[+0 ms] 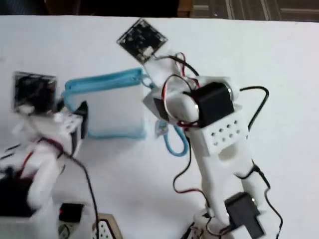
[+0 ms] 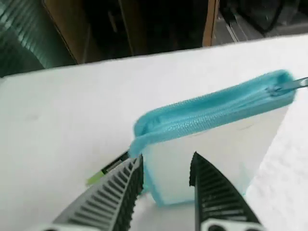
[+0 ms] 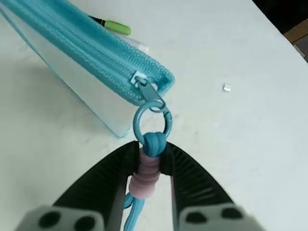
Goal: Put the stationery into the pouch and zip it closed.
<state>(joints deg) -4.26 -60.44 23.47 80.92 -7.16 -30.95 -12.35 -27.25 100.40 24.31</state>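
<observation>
The pouch [image 1: 112, 112] lies on the white worktop [image 1: 259, 55], left of centre in the high view, with its blue zip [image 1: 102, 82] along the upper edge. The zip is drawn shut along that whole edge, and the slider [image 3: 144, 89] sits at the pouch's right end. A blue ring [image 3: 151, 122] hangs from the slider and carries a blue cord [image 3: 153, 142] with a pink bead [image 3: 144, 183]. The right gripper [image 3: 148, 153], under the arm at centre right in the high view, has its 2 jaws clamped on that bead. The left gripper [image 2: 166, 178] is at the pouch's left end, its 2 jaws apart with the pouch's corner between the tips. 1 green pen [image 2: 103, 172] lies on the worktop outside the pouch, just beside that left end. A small white scrap [image 3: 227, 87] lies apart from the pouch
</observation>
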